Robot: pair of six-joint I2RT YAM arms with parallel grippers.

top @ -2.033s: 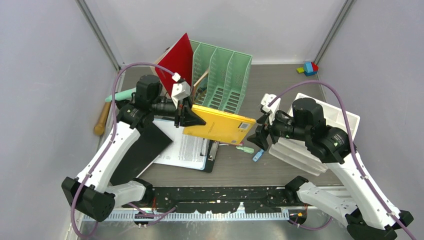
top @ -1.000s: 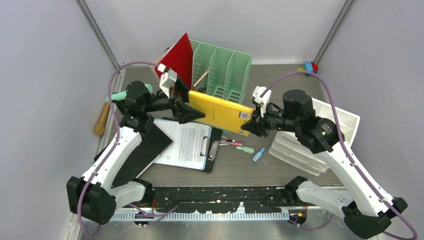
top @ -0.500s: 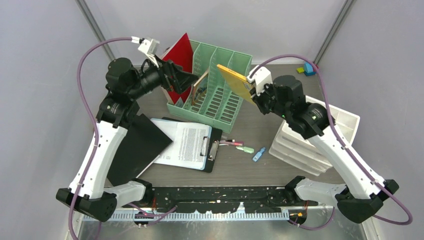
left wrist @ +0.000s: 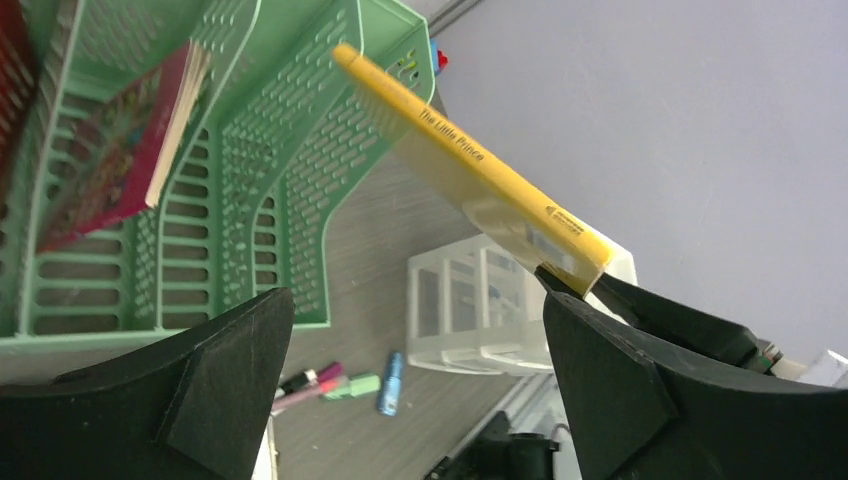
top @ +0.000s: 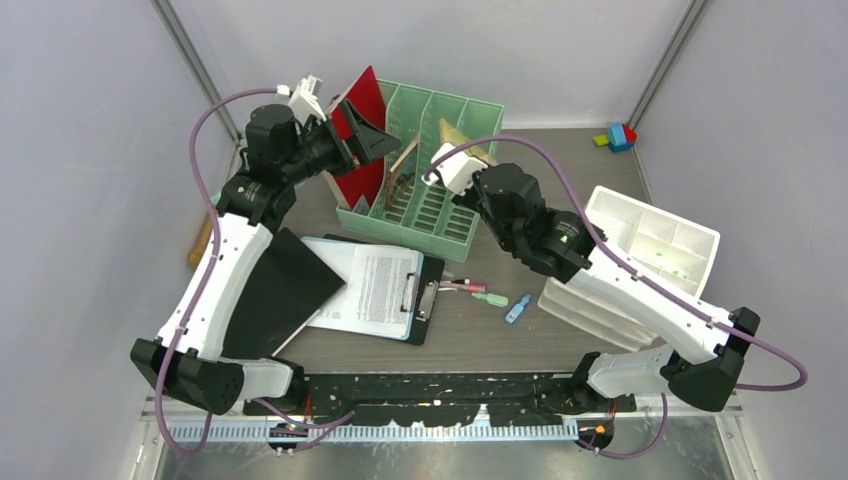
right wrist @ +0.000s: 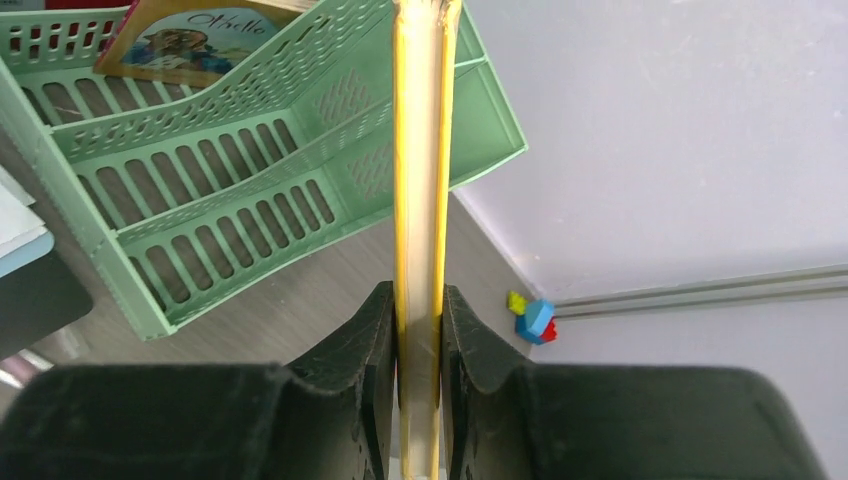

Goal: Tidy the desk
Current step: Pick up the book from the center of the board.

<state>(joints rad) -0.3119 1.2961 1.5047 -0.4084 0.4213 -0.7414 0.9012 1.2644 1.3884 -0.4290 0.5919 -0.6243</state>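
One slim, stiff yellow book (right wrist: 418,150), probably light, is clamped by its bottom edge in my right gripper (right wrist: 418,295). My left gripper (left wrist: 415,300) gapes empty.

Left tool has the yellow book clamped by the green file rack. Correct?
No. It is the right tool that has the yellow book clamped by the green file rack; the right wrist view shows its fingers pinching the book's edge. The left tool stands open and holds nothing.
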